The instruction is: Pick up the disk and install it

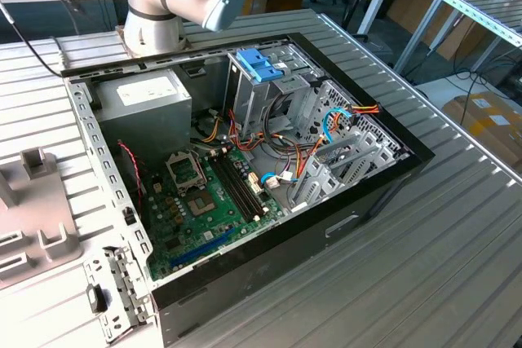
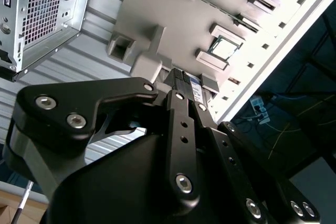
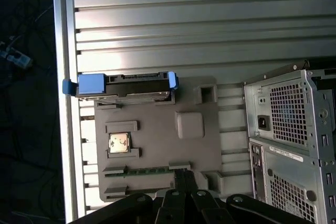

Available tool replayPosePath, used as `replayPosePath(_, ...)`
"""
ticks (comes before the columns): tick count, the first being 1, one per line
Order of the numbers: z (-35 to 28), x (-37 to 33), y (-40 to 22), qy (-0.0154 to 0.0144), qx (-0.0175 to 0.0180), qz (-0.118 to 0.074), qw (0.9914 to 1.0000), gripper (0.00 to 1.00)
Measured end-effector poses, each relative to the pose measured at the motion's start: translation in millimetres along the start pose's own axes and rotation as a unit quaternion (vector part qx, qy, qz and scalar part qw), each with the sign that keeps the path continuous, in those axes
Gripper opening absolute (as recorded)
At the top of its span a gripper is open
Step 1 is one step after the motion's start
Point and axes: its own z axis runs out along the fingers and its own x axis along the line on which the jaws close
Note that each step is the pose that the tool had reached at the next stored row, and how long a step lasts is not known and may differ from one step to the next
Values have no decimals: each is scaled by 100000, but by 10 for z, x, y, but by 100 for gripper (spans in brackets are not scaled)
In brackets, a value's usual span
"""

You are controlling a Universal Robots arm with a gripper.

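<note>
One disk [image 3: 123, 86] sits on the grey tray [image 3: 157, 135], well apart from the closed, empty fingers [image 3: 182, 179].

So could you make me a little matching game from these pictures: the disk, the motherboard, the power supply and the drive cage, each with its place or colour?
Things: 1 disk; 2 motherboard; 3 power supply; 4 drive cage.
Descriptions: A green, inside the open case; B light-blue plastic top; C on the grey fixture plate, outside the case; D grey box, white sticker.
Pairs: 1-C; 2-A; 3-D; 4-B.
</note>
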Motion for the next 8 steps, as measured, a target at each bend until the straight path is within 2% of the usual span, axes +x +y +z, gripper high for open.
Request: replayPosePath(8, -3, 113, -9, -1, 1, -1, 100000, 11)
